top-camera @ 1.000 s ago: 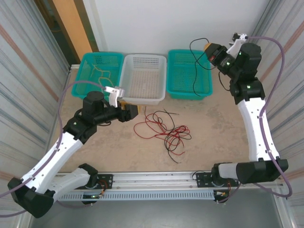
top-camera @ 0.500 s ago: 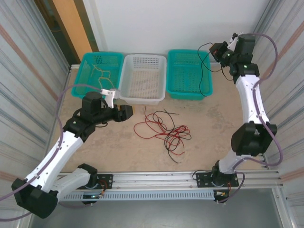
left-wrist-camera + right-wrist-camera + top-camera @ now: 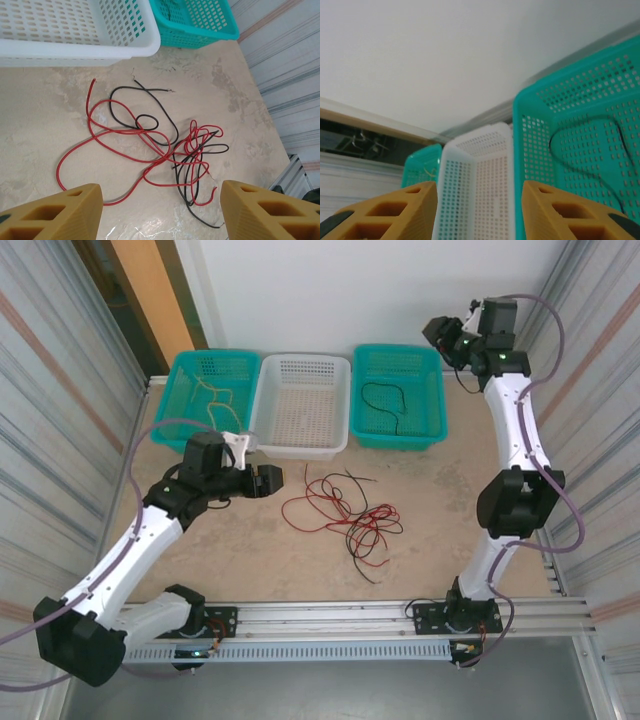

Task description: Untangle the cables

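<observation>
Black cable (image 3: 383, 387) dropped into the right basket (image 3: 400, 445).
A second ago the right gripper (image 3: 437, 332) was pinched shut, dangling that cable in the air. Now its jaws stand apart and empty, high over the basket's back corner, and the cable lies looped inside, so one strand looks sorted. The red-and-black tangle (image 3: 345, 510) lies on the table (image 3: 440, 530) before the white basket (image 3: 300, 448). The left gripper (image 3: 270, 478) hangs beside it, jaws apart and empty, likely for the next pull.
</observation>
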### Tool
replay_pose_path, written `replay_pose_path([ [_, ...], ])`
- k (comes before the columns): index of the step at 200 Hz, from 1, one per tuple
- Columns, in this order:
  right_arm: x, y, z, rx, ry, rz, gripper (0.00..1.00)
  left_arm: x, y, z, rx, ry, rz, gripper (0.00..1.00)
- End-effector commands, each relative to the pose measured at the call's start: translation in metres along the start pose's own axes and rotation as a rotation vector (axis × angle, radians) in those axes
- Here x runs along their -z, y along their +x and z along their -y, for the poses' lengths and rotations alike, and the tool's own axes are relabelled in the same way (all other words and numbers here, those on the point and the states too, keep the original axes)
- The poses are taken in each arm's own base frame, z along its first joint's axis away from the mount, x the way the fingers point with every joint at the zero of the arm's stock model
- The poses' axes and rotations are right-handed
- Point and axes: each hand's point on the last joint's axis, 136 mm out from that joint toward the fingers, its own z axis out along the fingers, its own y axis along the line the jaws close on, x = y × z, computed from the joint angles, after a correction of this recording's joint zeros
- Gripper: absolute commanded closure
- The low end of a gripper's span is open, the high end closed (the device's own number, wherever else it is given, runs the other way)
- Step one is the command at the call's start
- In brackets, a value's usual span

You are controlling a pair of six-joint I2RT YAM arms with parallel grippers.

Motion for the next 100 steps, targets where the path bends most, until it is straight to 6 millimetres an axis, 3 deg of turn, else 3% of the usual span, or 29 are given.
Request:
replay_pose_path([
  [1,0.02,0.042,-0.002,0.103,0.075,-0.052,0.53,-0.001,-0.002,0.0,-0.004,0.008,-0.003,0.36],
  [24,0.035,0.103,0.006,0.164,0.122,-0.113,0.52,-0.01,-0.001,0.0,0.018,0.026,-0.022,0.36],
  [49,0.054,0.19,0.021,0.235,0.183,-0.222,0.51,-0.02,-0.001,0.001,0.04,0.049,-0.053,0.36],
  [78,0.075,0.292,0.058,0.289,0.287,-0.392,0.51,-0.031,-0.002,0.0,0.06,0.061,-0.079,0.38],
  [100,0.091,0.336,0.091,0.298,0.376,-0.484,0.52,-0.038,0.0,-0.002,0.081,0.068,-0.088,0.38],
])
